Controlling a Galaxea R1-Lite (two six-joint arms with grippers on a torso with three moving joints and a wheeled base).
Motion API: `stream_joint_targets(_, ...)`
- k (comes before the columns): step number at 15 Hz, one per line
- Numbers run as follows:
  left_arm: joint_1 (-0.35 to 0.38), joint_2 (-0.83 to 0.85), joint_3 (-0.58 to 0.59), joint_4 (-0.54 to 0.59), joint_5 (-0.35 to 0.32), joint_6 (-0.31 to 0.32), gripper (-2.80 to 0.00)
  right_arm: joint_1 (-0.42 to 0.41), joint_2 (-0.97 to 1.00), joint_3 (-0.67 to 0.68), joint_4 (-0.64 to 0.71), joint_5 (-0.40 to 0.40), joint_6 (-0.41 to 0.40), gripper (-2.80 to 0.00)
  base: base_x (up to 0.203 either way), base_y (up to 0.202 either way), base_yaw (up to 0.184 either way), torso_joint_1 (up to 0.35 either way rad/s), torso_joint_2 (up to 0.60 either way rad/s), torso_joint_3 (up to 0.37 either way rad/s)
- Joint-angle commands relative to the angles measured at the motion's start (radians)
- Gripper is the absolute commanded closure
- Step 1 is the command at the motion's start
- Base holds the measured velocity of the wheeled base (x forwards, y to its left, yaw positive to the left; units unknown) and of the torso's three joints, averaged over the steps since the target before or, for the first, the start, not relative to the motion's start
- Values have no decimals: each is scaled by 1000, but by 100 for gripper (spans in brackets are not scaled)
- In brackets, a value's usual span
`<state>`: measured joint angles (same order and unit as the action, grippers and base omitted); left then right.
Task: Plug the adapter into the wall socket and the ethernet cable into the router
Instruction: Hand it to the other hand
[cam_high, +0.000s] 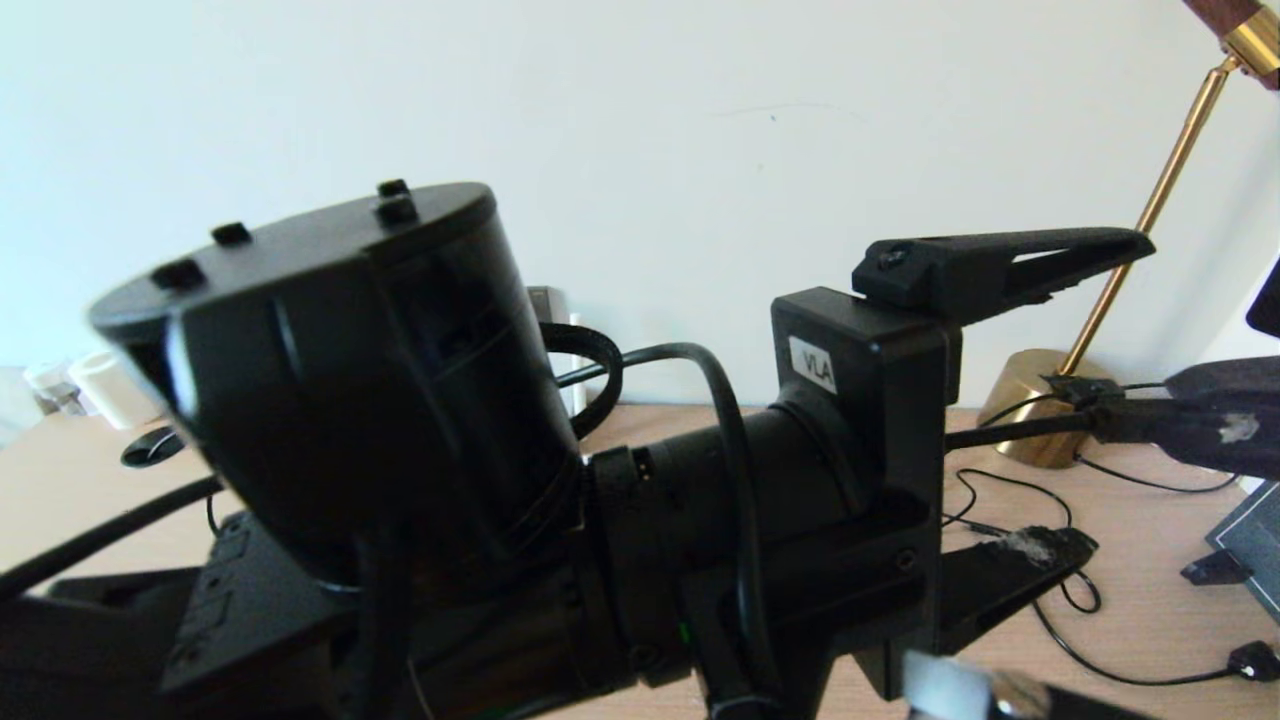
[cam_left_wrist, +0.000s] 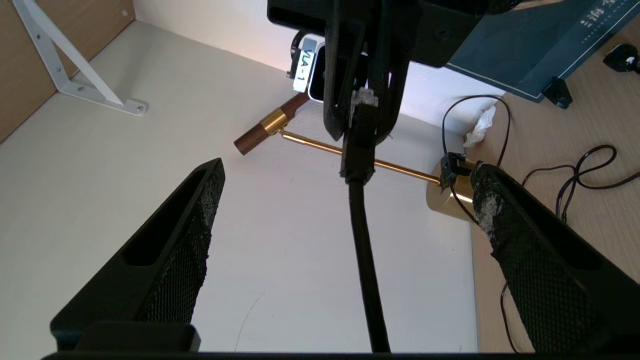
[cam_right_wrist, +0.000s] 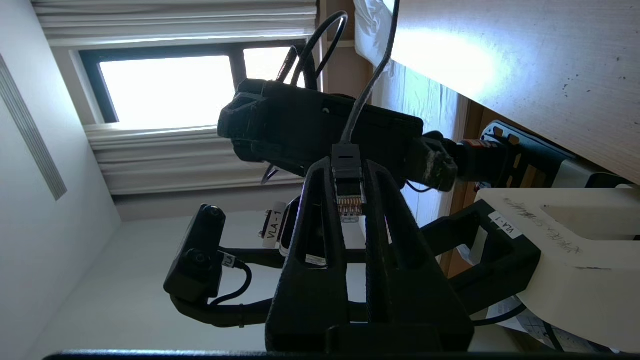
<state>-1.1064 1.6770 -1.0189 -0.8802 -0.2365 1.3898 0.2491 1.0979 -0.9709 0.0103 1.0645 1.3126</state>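
1. Our left gripper (cam_high: 1105, 390) is lifted up close to the head camera, and its big black arm fills most of that view.
2. Its two black fingers (cam_left_wrist: 175, 260) are spread wide apart and pinch nothing.
3. Our right gripper (cam_right_wrist: 352, 185) is at about 3 o'clock in the head view, above the light wooden table (cam_high: 1130, 620).
4. Its fingers are pressed together on the small clip plug of the long thick black ethernet cable (cam_right_wrist: 348, 175).
5. The cable (cam_left_wrist: 365, 260) runs between our left fingers without touching them.
6. A shiny gold desk lamp (cam_high: 1040, 400) stands at about 2 o'clock, near the pale wall.
7. Thin black cords (cam_high: 1100, 640) lie looped on the table at about 4 o'clock.
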Motion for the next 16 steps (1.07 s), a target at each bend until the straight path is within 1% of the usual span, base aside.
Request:
stream_joint_targets(1, 2, 4, 0, -7, -4, 8, -280, 1, 3, 0, -1, 6, 7, 0, 0, 0, 0, 0, 0, 0)
stream_joint_targets(3, 2, 10, 2, -28, -18, 6, -280, -1, 5, 0, -3, 6, 5, 0, 0, 0, 0, 0, 0, 0)
stream_joint_targets(10, 0, 27, -1, -31, -18, 6, -280, 1, 16, 0, -4, 5, 5, 0, 0, 0, 0, 0, 0, 0)
stream_joint_targets(11, 0, 29, -1, -31, -18, 6, 0, 1, 16, 0, -4, 5, 5, 0, 0, 0, 0, 0, 0, 0)
stream_joint_targets(16, -4, 27, 0, -31, -18, 6, 0, 1, 16, 0, -4, 5, 4, 0, 0, 0, 0, 0, 0, 0)
